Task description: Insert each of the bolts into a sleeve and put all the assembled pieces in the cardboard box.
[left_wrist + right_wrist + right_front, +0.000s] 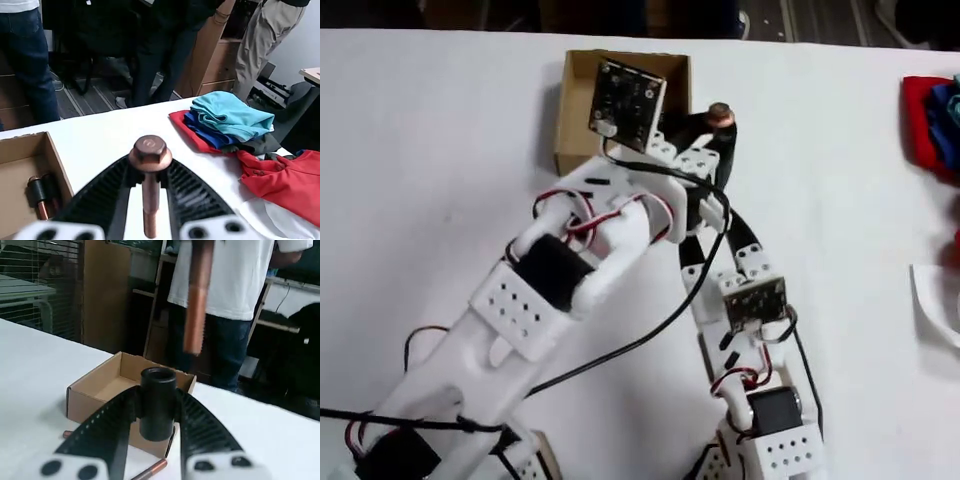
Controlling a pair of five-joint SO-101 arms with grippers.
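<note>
left tool clamped on bolt, right tool clamped on sleeve, beside cardboard box rim

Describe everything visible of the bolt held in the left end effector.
The bolt looks like copper-coloured metal: a flanged hex head on top, a straight shank below, its lower part seemingly threaded. It stands upright, clamped just under the head between the black ribbed fingers of the left end effector. In the right wrist view it hangs higher than the black sleeve, apart from it.
</note>
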